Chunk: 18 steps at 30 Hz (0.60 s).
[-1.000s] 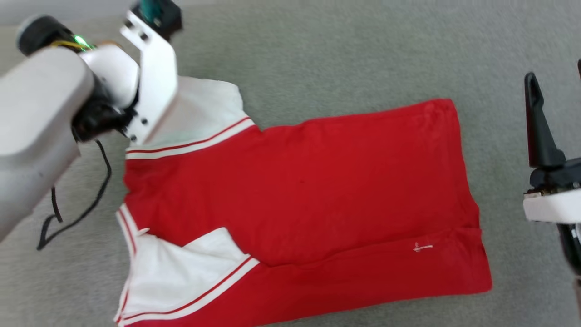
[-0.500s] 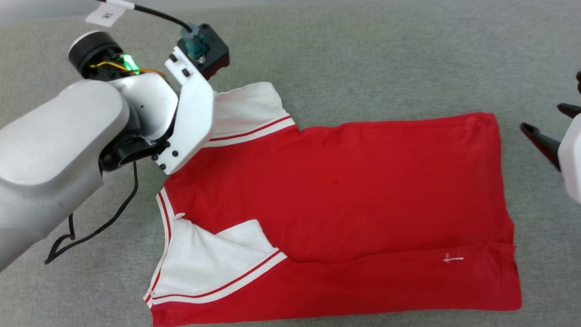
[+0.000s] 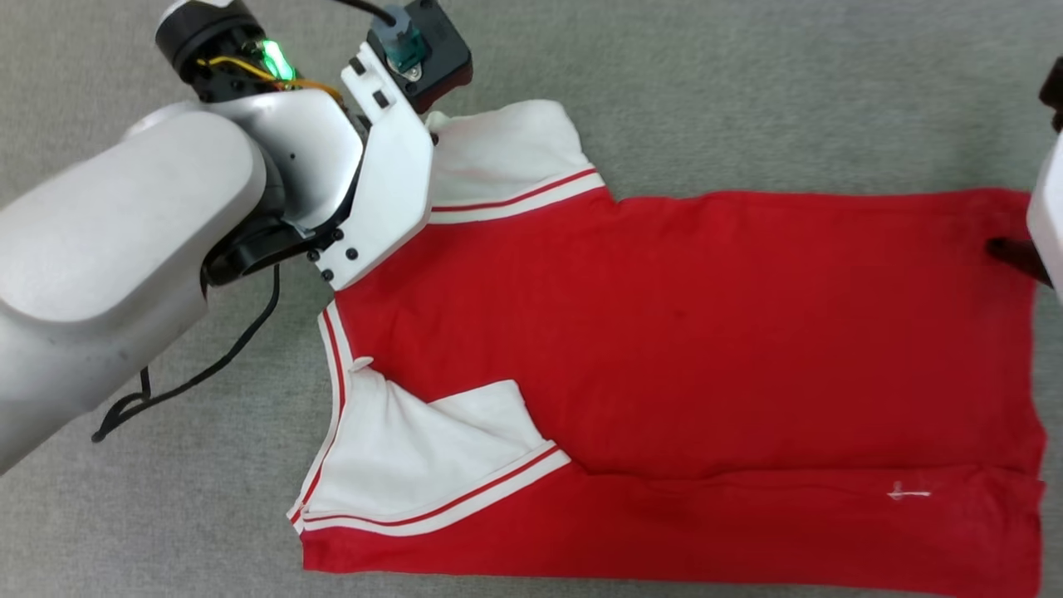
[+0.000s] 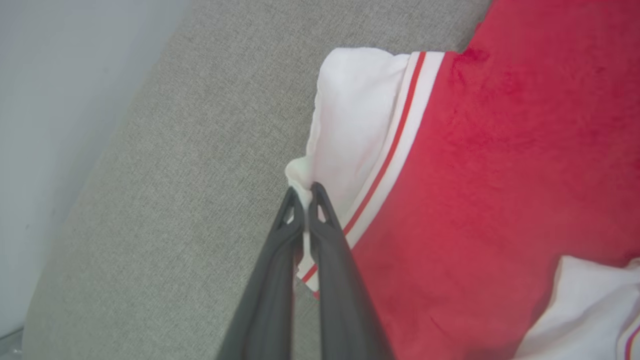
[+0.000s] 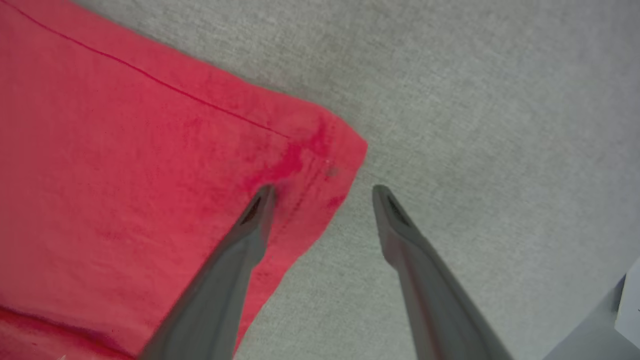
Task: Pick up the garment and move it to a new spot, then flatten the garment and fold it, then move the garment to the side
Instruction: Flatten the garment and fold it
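Noted red jersey T-shirt with white sleeves point(image 3: 681, 332) flat on grey woven fabric surface point(image 3: 747, 100), long axis left-right, shoulders leftward, hem rightward. Found left gripper point(image 4: 304, 200) clamped on far sleeve's edge. Found right gripper point(image 5: 320, 195) spread wide astride far hem corner. Recorded loose black cable point(image 3: 241, 349) beside collar.

Shirt point(image 3: 681, 332) was lying mostly flat on the grey fabric point(image 3: 747, 100), plain red side up, neck end left, hem right. White sleeves, red-and-white striped seams. Near sleeve was tucked in over the body, and the near long edge looked folded over too.
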Motion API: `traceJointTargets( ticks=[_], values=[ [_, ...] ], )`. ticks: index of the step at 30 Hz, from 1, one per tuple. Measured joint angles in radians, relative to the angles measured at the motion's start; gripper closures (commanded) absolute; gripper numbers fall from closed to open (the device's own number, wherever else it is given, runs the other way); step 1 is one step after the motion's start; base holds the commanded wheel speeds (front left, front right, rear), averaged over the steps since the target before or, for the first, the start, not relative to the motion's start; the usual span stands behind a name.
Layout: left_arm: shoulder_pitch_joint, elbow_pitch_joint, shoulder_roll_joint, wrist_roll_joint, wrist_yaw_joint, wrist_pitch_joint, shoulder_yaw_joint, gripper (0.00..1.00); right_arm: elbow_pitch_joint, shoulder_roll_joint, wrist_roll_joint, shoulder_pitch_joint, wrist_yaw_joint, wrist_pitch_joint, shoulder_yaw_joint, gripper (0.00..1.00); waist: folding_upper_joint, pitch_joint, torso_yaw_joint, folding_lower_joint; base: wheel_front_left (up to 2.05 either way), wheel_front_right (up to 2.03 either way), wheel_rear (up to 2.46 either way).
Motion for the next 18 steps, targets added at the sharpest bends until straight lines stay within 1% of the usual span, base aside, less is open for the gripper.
traceJointTargets(
  ticks=[5, 9, 10, 11, 13, 18],
  values=[
    [-0.02, -0.007, -0.002, 0.012, 0.0, -0.013, -0.001, 1.0, 0.03, 0.005, -0.006, -0.001, 0.0, -0.009, 0.034, 0.0, 0.0, 0.049, 0.024, 0.0, 0.0, 0.0, 0.0],
    [-0.019, -0.006, -0.003, 0.018, 0.0, -0.015, -0.002, 1.0, 0.039, -0.001, 0.021, 0.0, 0.0, -0.033, 0.051, 0.0, 0.0, 0.067, 0.031, -0.0001, 0.0, 0.0, 0.0],
    [-0.019, -0.005, -0.002, 0.021, 0.0, -0.014, -0.002, 1.0, 0.042, -0.001, 0.028, -0.001, 0.0, -0.045, 0.055, 0.63, 0.0, 0.066, 0.028, -0.0001, 0.0, 0.0, 0.0],
    [-0.018, -0.003, -0.002, 0.022, 0.0, -0.015, -0.002, 1.0, 0.043, -0.002, 0.029, -0.001, 0.0, -0.063, 0.064, 1.0, 0.0, 0.064, 0.026, -0.0001, 0.0, 0.0, 0.0],
    [-0.01, 0.007, 0.0, 0.024, 0.0, -0.024, -0.002, 1.0, 0.044, 0.002, 0.034, -0.001, 0.0, -0.111, 0.103, 1.0, 0.0, 0.047, 0.019, -0.0001, 0.0, 0.0, 0.0],
    [0.028, 0.03, 0.003, 0.024, 0.0, -0.039, -0.002, 1.0, 0.067, 0.01, 0.047, 0.001, 0.0, -0.212, 0.146, 1.0, 0.0, -0.004, 0.006, 0.0, 0.0, 0.0, 0.0]
  ],
)
